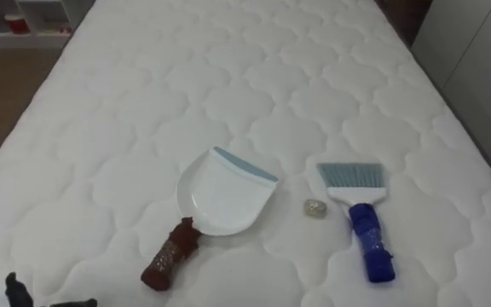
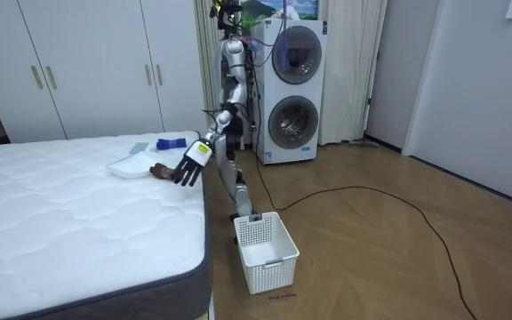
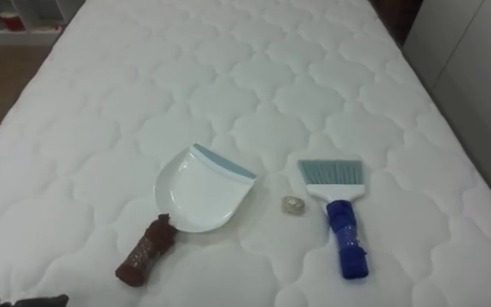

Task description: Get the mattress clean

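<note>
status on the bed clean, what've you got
Left hand open at the bed's near edge, holding nothing. Dustpan and brush lie untouched on the mattress, small scrap between them. Nothing in the way.

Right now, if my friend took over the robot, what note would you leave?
Left hand: open, empty, at the edge of the mattress, near the brown handle of the dustpan.
The dustpan and brush lie untouched on the mattress, a small crumpled scrap between them.
White basket stands on the floor by the mattress.
Done: nothing swept yet.
Left: take the tools, sweep the scrap into the dustpan, probably empty it into the basket.
</note>
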Available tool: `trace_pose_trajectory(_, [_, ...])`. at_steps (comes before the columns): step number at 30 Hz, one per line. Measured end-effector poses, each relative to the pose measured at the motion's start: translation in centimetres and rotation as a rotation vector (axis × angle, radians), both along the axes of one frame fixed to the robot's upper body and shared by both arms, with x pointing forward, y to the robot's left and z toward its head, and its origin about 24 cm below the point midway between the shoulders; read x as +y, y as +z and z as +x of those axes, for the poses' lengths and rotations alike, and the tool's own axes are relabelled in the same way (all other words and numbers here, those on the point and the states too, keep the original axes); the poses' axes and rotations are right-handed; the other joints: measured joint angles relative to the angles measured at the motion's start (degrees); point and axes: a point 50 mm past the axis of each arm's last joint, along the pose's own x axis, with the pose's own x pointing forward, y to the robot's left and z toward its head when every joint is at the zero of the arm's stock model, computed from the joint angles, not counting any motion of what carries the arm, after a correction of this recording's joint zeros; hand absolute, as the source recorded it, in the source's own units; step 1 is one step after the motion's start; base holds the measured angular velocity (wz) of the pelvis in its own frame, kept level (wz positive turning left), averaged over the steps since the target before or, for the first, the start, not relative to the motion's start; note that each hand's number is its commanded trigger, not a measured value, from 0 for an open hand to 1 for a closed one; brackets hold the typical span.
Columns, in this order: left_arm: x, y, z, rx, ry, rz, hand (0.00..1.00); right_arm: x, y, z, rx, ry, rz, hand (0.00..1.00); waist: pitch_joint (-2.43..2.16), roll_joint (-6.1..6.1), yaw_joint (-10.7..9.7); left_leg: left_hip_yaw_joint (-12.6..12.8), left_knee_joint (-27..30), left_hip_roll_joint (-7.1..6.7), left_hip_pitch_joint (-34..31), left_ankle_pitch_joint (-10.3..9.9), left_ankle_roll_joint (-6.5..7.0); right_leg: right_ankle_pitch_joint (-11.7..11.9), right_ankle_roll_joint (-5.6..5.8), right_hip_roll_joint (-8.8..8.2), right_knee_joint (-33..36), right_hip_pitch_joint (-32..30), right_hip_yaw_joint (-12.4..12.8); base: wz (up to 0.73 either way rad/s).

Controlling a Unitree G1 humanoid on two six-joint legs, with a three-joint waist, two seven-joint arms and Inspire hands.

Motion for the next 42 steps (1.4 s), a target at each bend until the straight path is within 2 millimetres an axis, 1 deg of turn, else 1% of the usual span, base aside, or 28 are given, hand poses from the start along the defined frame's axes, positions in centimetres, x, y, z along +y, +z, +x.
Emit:
trace_pose_trajectory(4, [-0.9,1.6,1.6,-0.101,-0.07,0.042,0.0,0.0,0.0,0.2,-0.016,0.003,0.001,0.0,-0.04,-0.04,0.0,-0.3,-0.5,0.03,0.1,0.0,-0.01,0.0,0.0,0.03,-0.1,-0.1,-0.5,0.05])
trace_pose_trajectory(6, [-1.4,3.0,2.9,-0.195,-0.106,0.066,0.0,0.1,0.1,0.7,-0.044,0.01,-0.001,0.0,-0.09,-0.21,-0.2,-0.6,-0.8,0.05,0.3,0.0,-0.01,0.0,0.0,0.05,-0.1,-0.2,-0.6,0.0])
trace_pose_trajectory(9, [-2.1,4.0,3.8,-0.266,-0.159,0.081,0.0,0.2,0.1,1.2,-0.071,0.019,0.007,0.0,-0.02,-0.46,-0.2,-0.8,-1.5,0.05,1.2,0.1,-0.02,0.0,0.0,0.14,-0.4,0.4,-0.6,0.0])
trace_pose_trajectory(10, [-2.4,4.0,4.1,-0.27,-0.183,0.085,0.0,0.3,0.1,1.4,-0.08,0.02,0.011,0.0,-0.13,-0.67,-0.3,-0.9,-1.5,-0.05,1.2,0.1,-0.02,0.0,0.02,0.14,-1.0,0.6,-0.5,0.0])
trace_pose_trajectory(12, [-3.0,4.0,4.3,-0.267,-0.217,0.085,0.0,0.3,0.2,1.6,-0.095,0.015,0.017,0.0,-0.03,-0.89,-0.4,-1.2,-1.7,-0.04,1.1,0.1,-0.02,0.0,0.02,0.21,-1.1,0.8,-0.3,0.0])
trace_pose_trajectory(13, [-3.2,3.9,4.4,-0.263,-0.23,0.085,0.0,0.4,0.2,1.6,-0.097,0.012,0.019,0.0,0.0,-0.99,-0.5,-1.8,-1.8,-0.04,1.2,0.1,-0.02,0.0,0.02,0.24,-1.1,0.8,-0.2,0.04])
trace_pose_trajectory(15, [-4.1,3.7,4.6,-0.25,-0.286,0.078,0.0,0.4,0.1,1.2,-0.093,0.002,0.022,0.0,-0.1,-1.42,-0.8,-3.1,-1.7,-0.02,1.2,0.1,-0.02,0.0,0.02,0.32,-1.0,1.0,-0.2,0.13])
trace_pose_trajectory(16, [-4.2,3.7,4.6,-0.249,-0.292,0.075,0.0,0.4,0.1,1.3,-0.094,0.002,0.022,0.0,-0.08,-1.54,-1.0,-3.2,-1.7,0.0,1.2,0.1,-0.02,0.0,0.02,0.34,-1.0,1.1,-0.2,0.12])
trace_pose_trajectory(18, [-4.4,3.7,4.8,-0.247,-0.31,0.065,0.0,0.4,0.1,1.5,-0.104,-0.007,0.025,0.0,0.07,-1.9,-1.5,-3.3,-1.7,0.09,1.1,0.1,-0.02,0.0,0.02,0.39,-1.0,1.1,-0.6,0.05])
trace_pose_trajectory(20, [-4.6,3.8,5.1,-0.249,-0.321,0.06,0.0,0.4,0.2,1.6,-0.109,-0.01,0.026,0.0,0.22,-2.05,-1.8,-3.2,-1.8,0.13,1.1,0.1,-0.02,0.0,0.02,0.39,-1.0,1.0,0.0,0.0])
trace_pose_trajectory(21, [-4.7,3.7,5.3,-0.245,-0.33,0.055,0.0,0.4,0.2,1.7,-0.112,-0.016,0.028,0.0,0.23,-2.08,-1.8,-3.2,-1.8,0.14,1.1,0.1,-0.02,0.0,0.02,0.47,-1.0,0.5,0.6,-0.07])
trace_pose_trajectory(23, [-5.0,3.6,5.4,-0.237,-0.352,0.042,0.0,0.5,0.2,1.7,-0.115,-0.027,0.031,0.0,0.23,-2.07,-1.8,-3.2,-1.8,0.18,1.2,0.1,-0.03,0.0,0.02,0.49,-0.8,0.4,0.7,-0.11])
trace_pose_trajectory(24, [-5.3,3.4,5.4,-0.223,-0.366,0.032,0.0,0.5,0.1,1.7,-0.113,-0.018,0.032,0.0,0.27,-1.87,-1.7,-3.8,-1.9,0.78,1.5,0.2,0.03,0.0,0.01,0.59,0.5,-0.3,0.4,-0.18])
trace_pose_trajectory(25, [-5.4,3.2,5.4,-0.213,-0.374,0.024,0.0,0.6,0.1,1.6,-0.11,-0.013,0.033,0.0,0.29,-1.39,-1.6,-5.0,-2.2,1.23,1.9,0.4,0.06,0.0,0.0,0.87,2.7,-1.6,0.2,-0.48])
trace_pose_trajectory(26, [-5.6,2.9,5.3,-0.196,-0.386,0.014,0.0,0.8,0.1,1.9,-0.116,-0.006,0.037,0.0,0.61,-0.18,-1.2,-10.2,-3.2,3.12,2.4,0.5,0.12,-1.6,-1.05,3.33,4.2,-5.8,1.1,-0.99])
trace_pose_trajectory(27, [-4.8,2.7,5.2,-0.173,-0.376,0.023,0.0,1.4,0.2,3.5,-0.151,0.04,0.046,0.0,0.56,-0.11,-1.1,-11.0,-2.7,4.22,1.3,0.3,-0.14,1.8,-4.36,5.64,-2.1,-10.9,2.3,-1.01])
trace_pose_trajectory(28, [-4.2,2.1,5.2,-0.122,-0.383,0.021,0.0,1.6,0.4,4.4,-0.184,0.063,0.038,0.0,0.64,-0.38,-2.3,-10.5,-1.4,4.96,0.0,-0.7,-2.74,10.5,-5.28,5.78,-2.9,-12.9,-0.2,-0.59])
trace_pose_trajectory(29, [-4.5,1.6,5.3,-0.096,-0.399,0.002,0.0,1.6,0.3,4.1,-0.18,0.058,0.032,0.0,0.55,-0.41,-3.2,-9.1,-1.6,5.24,0.0,-0.8,-3.36,10.4,-5.36,5.81,-2.6,-12.6,-0.6,0.08])
trace_pose_trajectory(30, [-5.5,1.3,5.6,-0.084,-0.434,-0.03,0.0,1.4,0.2,3.4,-0.151,0.05,0.019,0.0,0.6,-0.54,-3.7,-6.5,-2.1,5.41,0.1,-0.3,-4.15,10.4,-5.39,5.72,-2.1,-12.2,-0.8,0.23])
trace_pose_trajectory(31, [-5.9,1.3,5.7,-0.084,-0.452,-0.041,0.0,1.4,0.1,3.2,-0.134,0.046,0.015,0.0,0.71,-0.73,-3.8,-5.4,-2.7,5.38,-0.1,-0.2,-4.3,10.4,-5.39,5.58,-2.1,-11.9,-0.1,0.31])
trace_pose_trajectory(32, [-6.6,1.4,6.2,-0.088,-0.486,-0.048,0.0,1.4,0.0,2.7,-0.109,0.044,0.017,0.0,0.92,-1.07,-4.1,-4.2,-3.6,5.49,-1.5,0.4,-4.65,10.4,-5.36,5.32,-2.1,-11.5,2.1,0.42])
trace_pose_trajectory(33, [-7.1,1.5,6.6,-0.095,-0.512,-0.046,0.0,1.6,-0.1,2.3,-0.093,0.039,0.024,0.0,0.85,-1.5,-4.2,-2.4,-3.7,5.48,-2.9,1.5,-2.77,10.0,-4.62,4.95,-2.0,-11.3,3.7,0.39])
trace_pose_trajectory(34, [-7.2,1.5,6.6,-0.093,-0.52,-0.046,0.0,1.7,-0.2,2.2,-0.084,0.037,0.027,0.0,0.66,-1.58,-4.2,-1.5,-3.4,5.29,-2.7,1.8,-2.54,9.9,-4.22,4.84,-2.0,-11.1,3.6,0.21])
trace_pose_trajectory(36, [-7.2,1.6,6.7,-0.093,-0.528,-0.04,0.0,1.7,-0.2,2.2,-0.076,0.035,0.028,0.0,0.59,-1.66,-3.3,-0.5,-2.7,4.27,-2.4,2.0,-2.31,9.7,-3.82,4.17,-2.2,-10.6,2.3,-0.11])
trace_pose_trajectory(38, [-7.1,1.6,6.6,-0.089,-0.528,-0.037,0.0,1.7,-0.1,2.7,-0.092,0.019,0.031,0.0,0.67,-1.35,-3.3,-0.4,-2.6,3.87,-2.6,2.0,-2.06,9.6,-3.62,3.61,-2.5,-10.4,1.2,-0.04])
trace_pose_trajectory(39, [-7.2,1.6,6.6,-0.085,-0.534,-0.036,0.0,1.6,0.0,3.2,-0.1,0.018,0.03,0.0,0.71,-1.15,-3.7,-0.3,-2.6,3.18,-2.9,2.2,-1.83,9.4,-3.37,3.15,-2.6,-10.5,0.8,0.13])
trace_pose_trajectory(41, [-7.4,1.5,6.6,-0.076,-0.55,-0.028,0.0,1.5,0.0,3.1,-0.092,0.01,0.026,0.0,0.64,-0.98,-3.7,-0.3,-2.8,3.03,-3.0,2.2,-1.72,8.9,-3.14,3.03,-2.0,-10.8,0.9,0.09])
trace_pose_trajectory(42, [-7.4,1.5,6.6,-0.063,-0.559,-0.012,0.0,1.5,0.0,2.9,-0.08,0.007,0.028,0.0,0.43,-1.03,-3.5,-0.3,-2.8,3.05,-3.0,2.2,-1.74,8.6,-3.24,3.04,-1.7,-10.7,0.9,0.0])
